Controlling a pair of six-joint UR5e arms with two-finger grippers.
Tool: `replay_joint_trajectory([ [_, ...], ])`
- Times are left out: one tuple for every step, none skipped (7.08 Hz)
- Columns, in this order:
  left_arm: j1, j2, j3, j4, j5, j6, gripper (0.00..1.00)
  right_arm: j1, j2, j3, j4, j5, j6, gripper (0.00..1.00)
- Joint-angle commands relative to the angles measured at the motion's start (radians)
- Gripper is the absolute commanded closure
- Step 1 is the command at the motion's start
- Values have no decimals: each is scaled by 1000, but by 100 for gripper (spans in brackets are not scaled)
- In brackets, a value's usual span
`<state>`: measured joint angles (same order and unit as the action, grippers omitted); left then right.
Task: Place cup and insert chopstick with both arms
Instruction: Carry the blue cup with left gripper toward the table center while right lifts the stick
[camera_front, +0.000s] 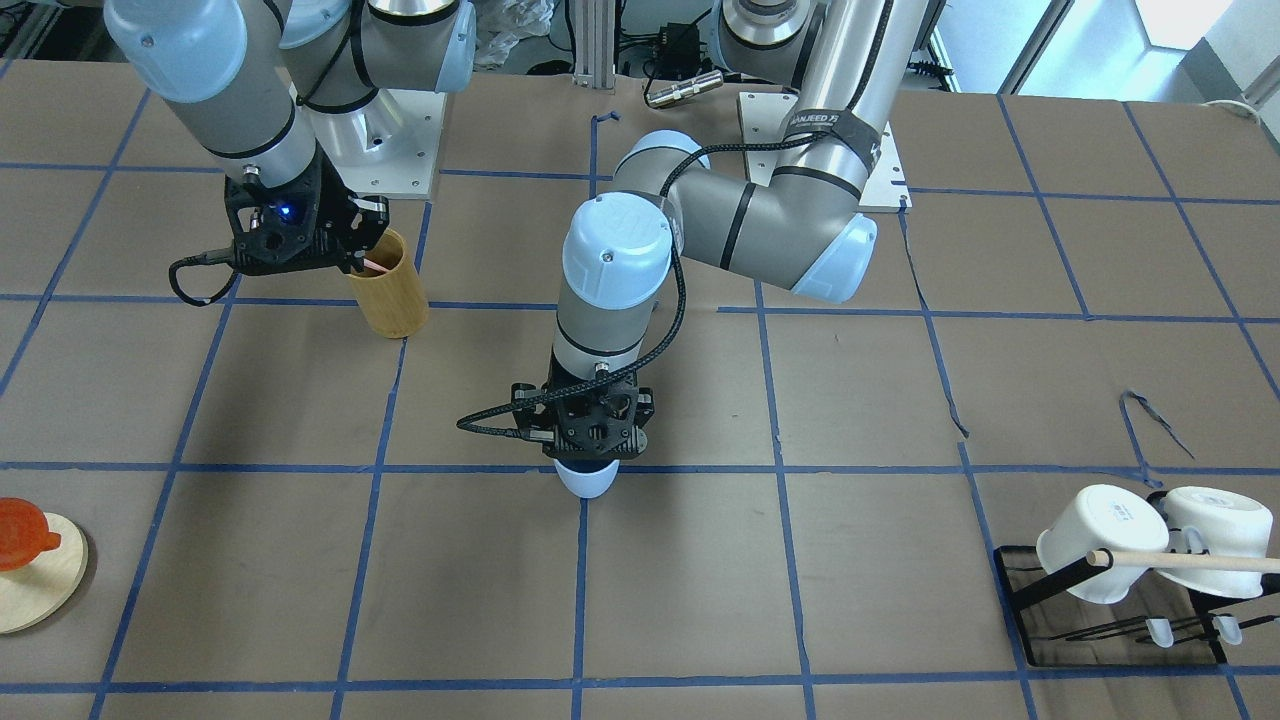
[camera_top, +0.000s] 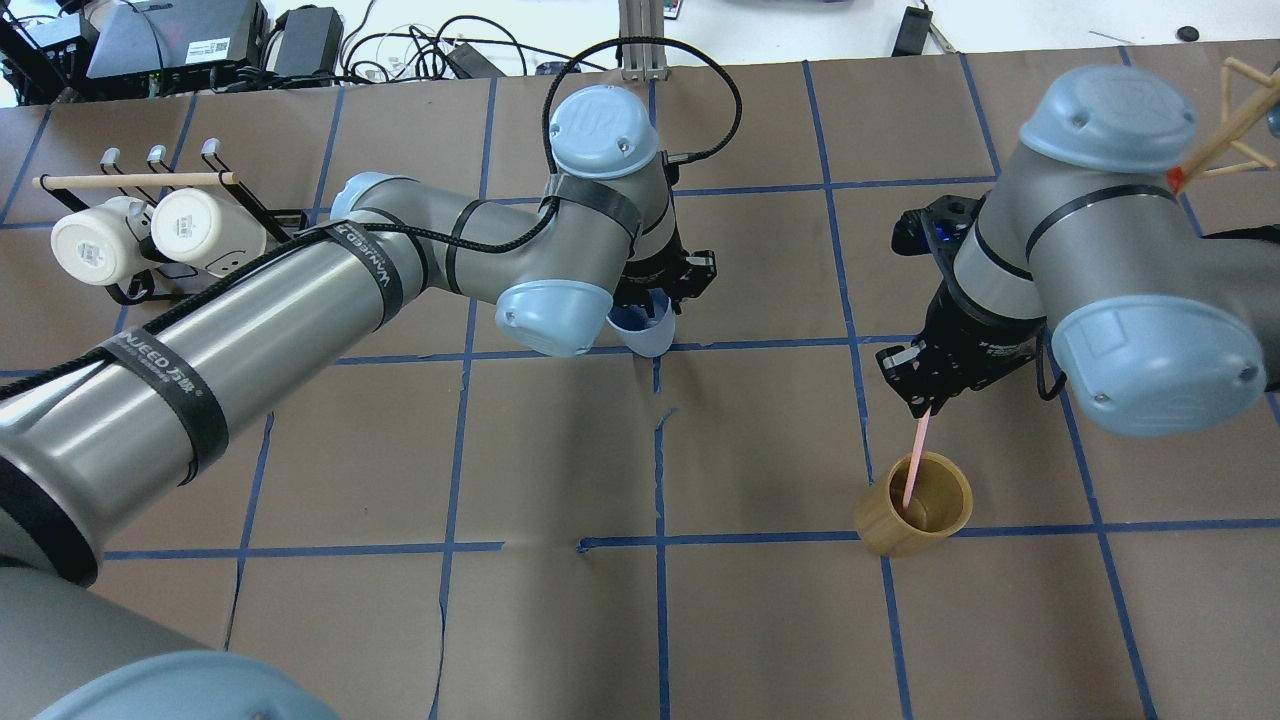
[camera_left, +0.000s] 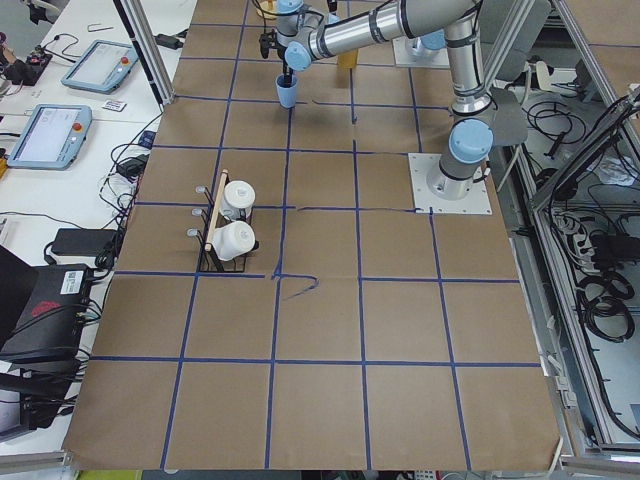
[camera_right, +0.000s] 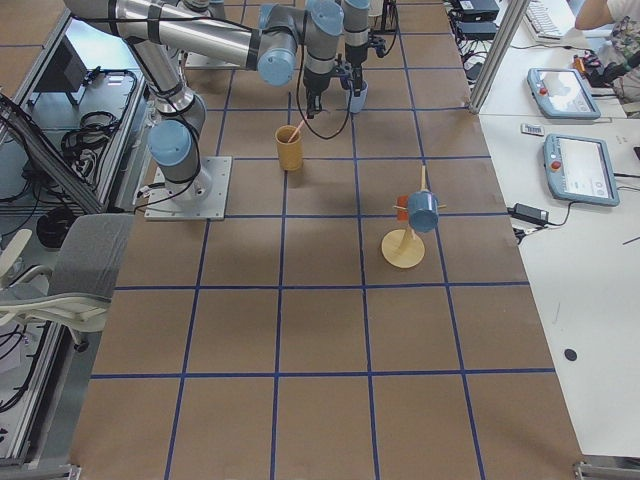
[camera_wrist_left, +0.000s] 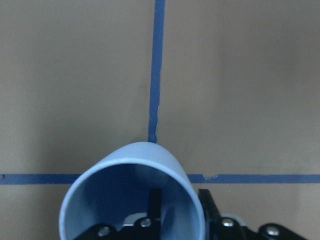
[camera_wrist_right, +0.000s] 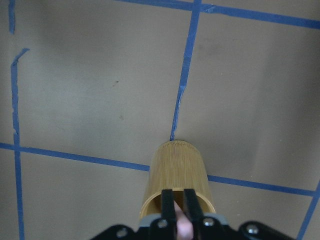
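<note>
My left gripper (camera_front: 592, 447) is opening around the rim of the light blue cup (camera_front: 588, 482), one finger inside and one outside, as the left wrist view shows (camera_wrist_left: 181, 206). The cup (camera_top: 643, 328) stands over a tape crossing mid-table; I cannot tell whether it touches the table. My right gripper (camera_top: 922, 404) is shut on the top of a pale pink chopstick (camera_top: 914, 458). The chopstick's lower end is inside the tan bamboo cylinder (camera_top: 915, 520). The right wrist view shows the fingers (camera_wrist_right: 167, 205) pinching the stick just above the cylinder (camera_wrist_right: 179, 172).
A black rack with two white mugs (camera_front: 1100, 545) and a wooden rod (camera_front: 1190, 562) stands at the robot's far left. A round wooden stand with an orange piece (camera_front: 30, 560) and a blue cup (camera_right: 422, 212) is on its far right.
</note>
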<state>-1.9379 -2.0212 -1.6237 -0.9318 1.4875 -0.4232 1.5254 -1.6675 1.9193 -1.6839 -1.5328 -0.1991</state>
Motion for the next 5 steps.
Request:
replay_joint_trajectory([
  [64,103,16,-94,49,118,0,1,6,-97,65,0,1,100],
  [107,163,16,-199,53,160,0,2,6,-139,96,0,3,100],
  [137,229,16,-282,53,162,0,2,6,-182,113,0,4,100],
  [184,304,16,-377,75,164,0,2,8,-222,140,2,4,100],
  [239,359,5,-482,89,206,0,4,8,-261,138,8,4,100],
])
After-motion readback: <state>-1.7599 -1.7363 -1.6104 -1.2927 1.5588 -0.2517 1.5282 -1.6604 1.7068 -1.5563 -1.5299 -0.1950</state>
